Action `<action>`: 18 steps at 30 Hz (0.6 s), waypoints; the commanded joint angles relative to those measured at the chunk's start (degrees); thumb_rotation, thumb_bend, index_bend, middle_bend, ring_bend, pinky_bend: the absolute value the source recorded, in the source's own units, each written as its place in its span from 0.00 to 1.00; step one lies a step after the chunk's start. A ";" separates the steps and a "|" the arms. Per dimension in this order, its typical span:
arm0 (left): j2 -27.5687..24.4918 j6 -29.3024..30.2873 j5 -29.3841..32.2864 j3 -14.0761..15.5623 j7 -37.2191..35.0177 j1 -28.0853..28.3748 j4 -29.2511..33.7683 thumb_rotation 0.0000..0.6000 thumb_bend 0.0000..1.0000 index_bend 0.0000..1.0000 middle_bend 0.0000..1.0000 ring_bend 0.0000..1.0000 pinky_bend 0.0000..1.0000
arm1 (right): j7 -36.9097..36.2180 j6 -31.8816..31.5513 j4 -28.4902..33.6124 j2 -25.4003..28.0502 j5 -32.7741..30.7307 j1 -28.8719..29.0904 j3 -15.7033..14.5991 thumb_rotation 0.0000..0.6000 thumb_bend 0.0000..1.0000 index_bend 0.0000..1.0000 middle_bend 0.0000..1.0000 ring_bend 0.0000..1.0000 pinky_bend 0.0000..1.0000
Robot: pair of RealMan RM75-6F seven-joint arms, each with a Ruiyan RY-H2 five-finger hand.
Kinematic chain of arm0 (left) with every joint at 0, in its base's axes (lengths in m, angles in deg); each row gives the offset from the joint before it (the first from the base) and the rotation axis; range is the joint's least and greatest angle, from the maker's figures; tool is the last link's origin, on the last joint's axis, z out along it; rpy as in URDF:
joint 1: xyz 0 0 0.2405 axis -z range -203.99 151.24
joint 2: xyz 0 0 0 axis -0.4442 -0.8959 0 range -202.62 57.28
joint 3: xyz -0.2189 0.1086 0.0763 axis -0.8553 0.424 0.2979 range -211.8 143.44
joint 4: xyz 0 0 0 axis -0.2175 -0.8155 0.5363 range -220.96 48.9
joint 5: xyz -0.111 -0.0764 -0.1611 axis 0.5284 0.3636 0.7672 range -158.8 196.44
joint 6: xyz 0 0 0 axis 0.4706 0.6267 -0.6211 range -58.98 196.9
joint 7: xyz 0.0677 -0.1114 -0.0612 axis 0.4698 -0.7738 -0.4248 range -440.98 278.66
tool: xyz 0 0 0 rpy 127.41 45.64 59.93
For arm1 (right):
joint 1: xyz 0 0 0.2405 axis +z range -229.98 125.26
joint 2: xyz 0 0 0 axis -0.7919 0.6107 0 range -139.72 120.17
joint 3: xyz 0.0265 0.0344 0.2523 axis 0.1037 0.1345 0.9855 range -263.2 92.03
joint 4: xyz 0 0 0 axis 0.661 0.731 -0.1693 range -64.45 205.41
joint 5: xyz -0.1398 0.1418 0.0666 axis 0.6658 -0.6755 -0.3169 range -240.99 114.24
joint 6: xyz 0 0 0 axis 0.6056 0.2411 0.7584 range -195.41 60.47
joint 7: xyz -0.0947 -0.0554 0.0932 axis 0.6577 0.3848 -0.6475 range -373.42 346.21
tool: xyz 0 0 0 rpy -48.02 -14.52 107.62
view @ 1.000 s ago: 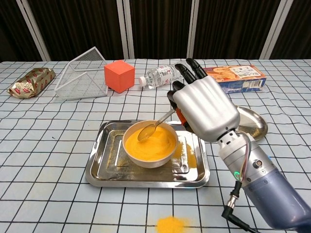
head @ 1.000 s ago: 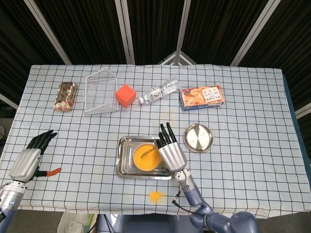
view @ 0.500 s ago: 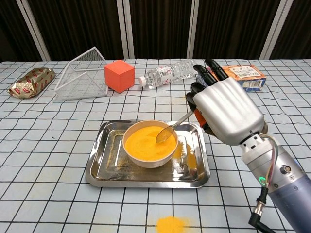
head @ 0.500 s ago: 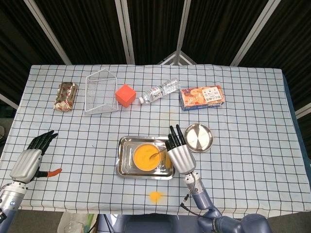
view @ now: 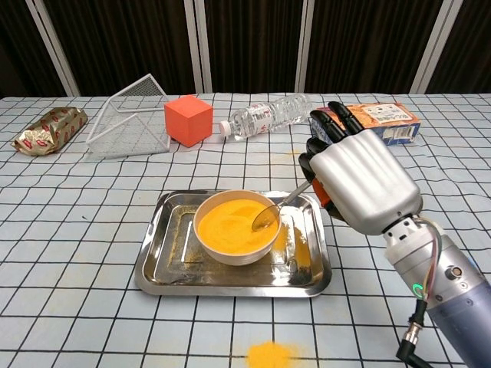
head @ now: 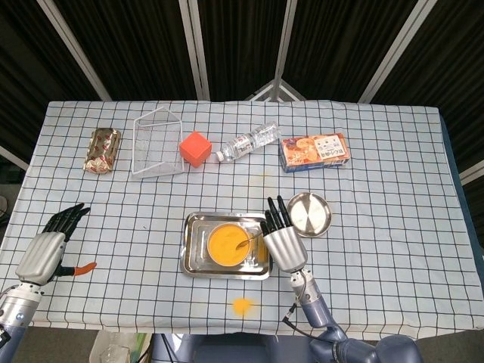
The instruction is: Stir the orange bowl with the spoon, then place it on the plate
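Stir phase | my right hand [view: 360, 180] pinches spoon [view: 278, 206], its tip in orange bowl [view: 234, 226] on tray [view: 157, 261] | plate [head: 308, 214] just right of tray, bare: placing undone | left hand [head: 47, 249] idle, fingers apart

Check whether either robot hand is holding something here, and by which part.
The right robot hand holds the spoon by the far end of its handle, bowl end resting in the orange bowl. The left robot hand holds nothing.

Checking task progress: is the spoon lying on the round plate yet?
No, the spoon is held by the right robot hand, its tip over the orange bowl.
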 commanded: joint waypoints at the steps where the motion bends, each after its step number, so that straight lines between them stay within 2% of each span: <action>1: -0.03 -0.02 0.02 -0.01 -0.11 0.00 -0.04 1.00 0.00 0.00 0.00 0.00 0.02 | -0.38 0.51 -0.75 -0.59 -0.25 0.18 0.20 1.00 0.64 0.80 0.38 0.09 0.00; 18: -0.16 -0.18 0.06 -0.10 -0.78 0.09 -0.15 1.00 0.00 0.00 0.00 0.00 0.02 | -2.49 1.67 -5.48 -4.08 -0.86 2.78 1.96 1.00 0.64 0.80 0.38 0.09 0.00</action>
